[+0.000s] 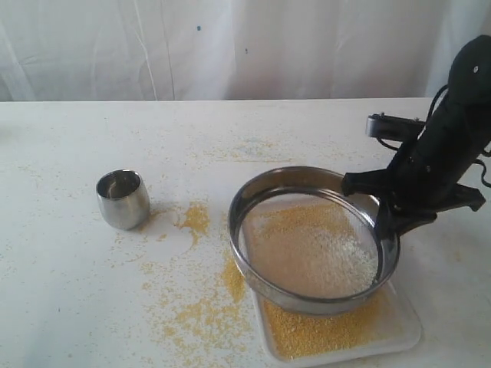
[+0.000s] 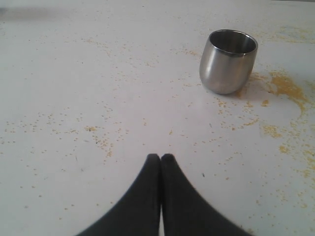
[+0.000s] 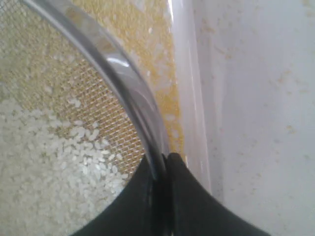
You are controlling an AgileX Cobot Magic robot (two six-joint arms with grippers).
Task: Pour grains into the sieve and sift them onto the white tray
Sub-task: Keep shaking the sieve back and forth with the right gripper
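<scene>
Sieve (image 1: 307, 304) over the white tray (image 1: 408, 328), right tool (image 3: 163, 161) clamped on its steel rim.
Pale grains (image 1: 341, 264) on the mesh, yellow meal beneath; tray mostly hidden. Left tool (image 2: 161, 158) pinched together, empty.

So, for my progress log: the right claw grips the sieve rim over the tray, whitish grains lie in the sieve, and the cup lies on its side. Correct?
No: the cup stands upright, not on its side, as the exterior view shows. The right claw does grip the sieve rim over the tray, with whitish grains in the sieve.
</scene>
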